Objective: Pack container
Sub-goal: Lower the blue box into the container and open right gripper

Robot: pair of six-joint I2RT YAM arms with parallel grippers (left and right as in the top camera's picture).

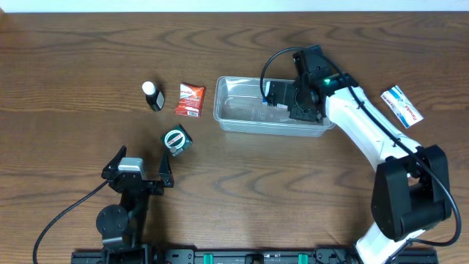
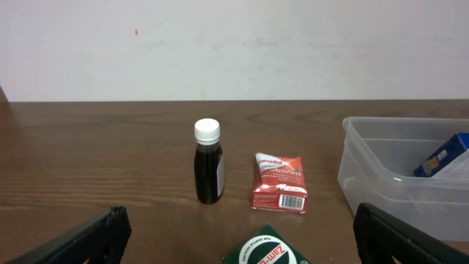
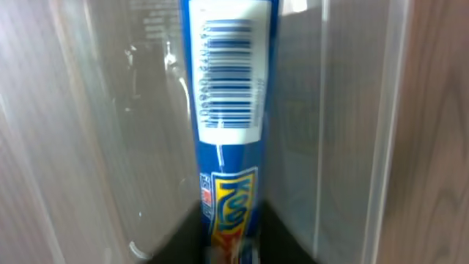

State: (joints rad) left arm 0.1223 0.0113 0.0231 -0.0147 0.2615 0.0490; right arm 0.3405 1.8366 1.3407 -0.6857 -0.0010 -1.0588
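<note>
**Wood-grain surface, container set crosswise**

Overhead: Brown surface is seen out to a pale strip along the far edge. Wide bare room is left in front of the container (image 1: 238, 110) and at the far left. The clear tub is placed right of centre with its open top up and its long axis running left to right. The right end effector (image 1: 302, 103) is seen inside its right end, and a blue box (image 1: 270, 92) is partly covered by it. The left end effector (image 1: 143, 156) is held spread wide near the front edge. A dark bottle (image 1: 152, 96), a red sachet (image 1: 190, 100) and a green pack (image 1: 176, 140) are laid left of the tub. A blue-and-white box (image 1: 402, 105) is laid well to its right.

Left wrist: Both fingers are cut off at the bottom corners. The tub is cropped by the right edge and the green pack by the bottom.

Right wrist: The blue box is seen barcode up between the clear walls, running down into dark blur. Whether it is pinched cannot be told.
</note>
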